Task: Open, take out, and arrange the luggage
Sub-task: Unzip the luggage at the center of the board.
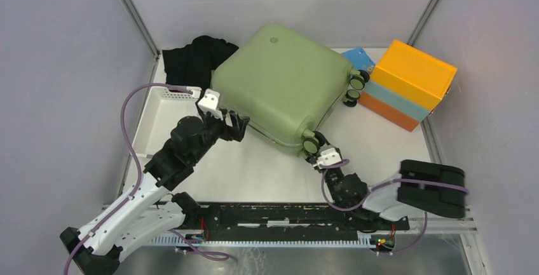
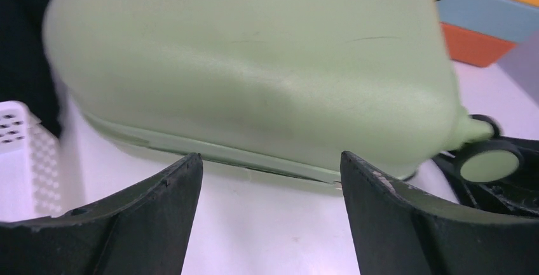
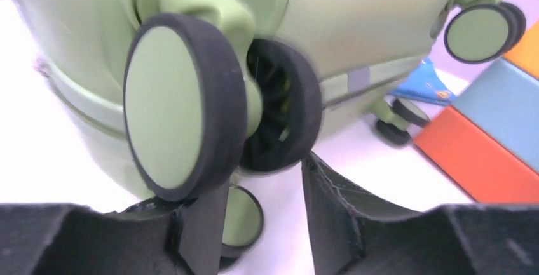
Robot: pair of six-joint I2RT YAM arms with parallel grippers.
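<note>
The luggage (image 1: pixel 279 84), a large sage-green hard-shell suitcase, lies flat and closed in the middle of the table. My left gripper (image 1: pixel 232 126) is open at its near left edge. In the left wrist view the zip edge of the luggage (image 2: pixel 254 65) runs just beyond the tips of the left gripper (image 2: pixel 268 160), with only bare table between the fingers. My right gripper (image 1: pixel 318 154) is at the near corner wheel (image 1: pixel 311 143). In the right wrist view the right gripper (image 3: pixel 264 180) stands open, and a twin wheel (image 3: pixel 171 103) hangs just past its left finger, not clamped.
An orange and light-blue box (image 1: pixel 410 84) stands right of the suitcase, close to its far wheels. A white perforated basket (image 1: pixel 178 94) and black cloth (image 1: pixel 194 56) lie at the back left. A small blue item (image 1: pixel 358 56) lies behind the box. Grey walls close in three sides.
</note>
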